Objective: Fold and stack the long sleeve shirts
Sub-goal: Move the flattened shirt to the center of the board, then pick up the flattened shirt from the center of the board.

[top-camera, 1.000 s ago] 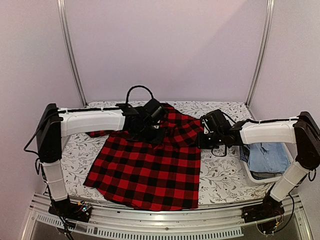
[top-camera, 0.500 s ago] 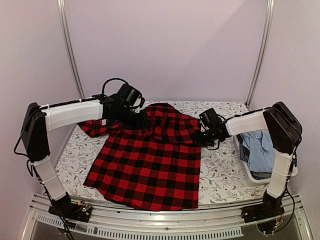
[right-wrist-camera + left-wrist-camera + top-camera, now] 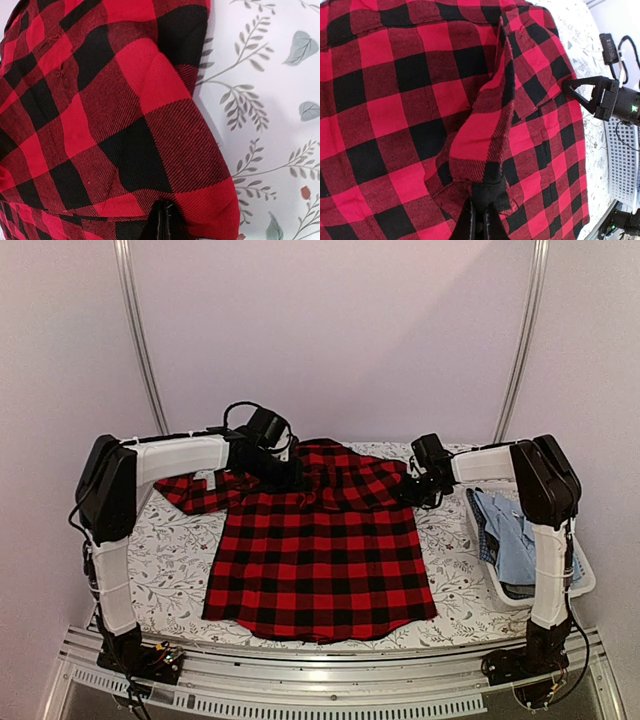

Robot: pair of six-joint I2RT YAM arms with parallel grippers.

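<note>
1. The tabletop (image 3: 165, 570) carries the checked shirt (image 3: 320, 560), which is spread flat at centre, collar toward 12 o'clock and hem toward 6.
2. A basket (image 3: 588, 585) at 3 o'clock holds blue clothes (image 3: 515, 540).
3. One sleeve (image 3: 195, 492) lies bunched at 10 o'clock.
4. My left jaws are clamped on a shoulder fold at 11 o'clock, and the right jaws pinch the shoulder edge at 1.
5. I judge it to be light, limp flannel that drags and wrinkles, so seams and shoulders give the surest hold.
</note>
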